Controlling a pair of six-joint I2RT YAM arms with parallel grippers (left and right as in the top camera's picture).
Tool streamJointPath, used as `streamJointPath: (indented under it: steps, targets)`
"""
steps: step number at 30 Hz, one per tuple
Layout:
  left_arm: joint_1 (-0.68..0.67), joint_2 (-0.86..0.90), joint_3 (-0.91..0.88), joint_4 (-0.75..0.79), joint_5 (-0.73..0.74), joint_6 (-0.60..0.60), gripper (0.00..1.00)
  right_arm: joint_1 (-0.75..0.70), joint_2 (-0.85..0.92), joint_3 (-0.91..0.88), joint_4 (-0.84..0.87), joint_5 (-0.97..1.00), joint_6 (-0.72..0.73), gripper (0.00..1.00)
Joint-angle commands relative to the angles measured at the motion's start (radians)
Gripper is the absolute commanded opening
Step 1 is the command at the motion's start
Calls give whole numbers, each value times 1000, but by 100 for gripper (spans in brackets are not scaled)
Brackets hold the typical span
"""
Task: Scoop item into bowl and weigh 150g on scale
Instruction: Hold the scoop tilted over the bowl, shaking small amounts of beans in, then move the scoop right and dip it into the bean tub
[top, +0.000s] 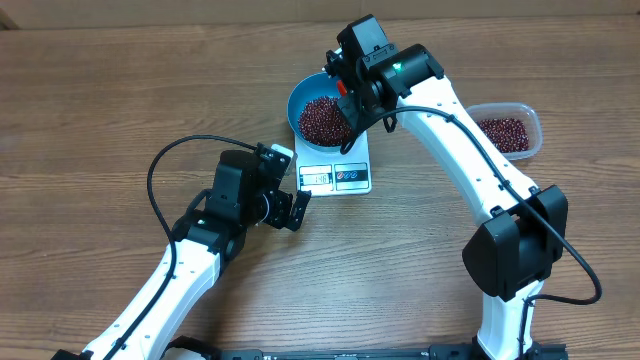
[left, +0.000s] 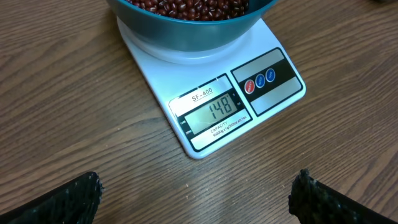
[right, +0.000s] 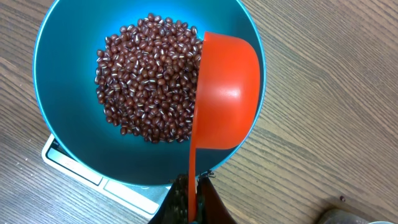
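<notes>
Fingers (left: 62, 202) of your left gripper (top: 292, 208) stand wide apart and hold nothing, low over the wooden table (top: 80, 100), just left of the white kitchen scale (top: 335, 175). From your left wrist camera the scale's display (left: 214, 109) reads 148. On the scale's far end sits the blue bowl (top: 298, 98), and the dark red-brown beans (right: 146, 81) lie heaped in its bottom. A red-orange scoop (right: 227, 93) hangs tipped on its side over the bowl's right half, its rim against the edge of the heap; you cannot see inside it. Your right gripper (right: 189, 202) is clamped on the scoop's thin handle. Far right, well apart from the scale, a clear plastic tub (top: 528, 118) holds more beans.
</notes>
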Motion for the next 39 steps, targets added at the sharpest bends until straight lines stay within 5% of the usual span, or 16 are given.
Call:
streamJointPath:
  steps: [1, 39]
  targets:
    - [-2, 6, -4, 4, -6, -10, 99, 10, -46, 31, 8, 10, -4, 4]
    - [-2, 6, -4, 4, -6, -10, 100, 72, -46, 31, 16, 173, -83, 4]
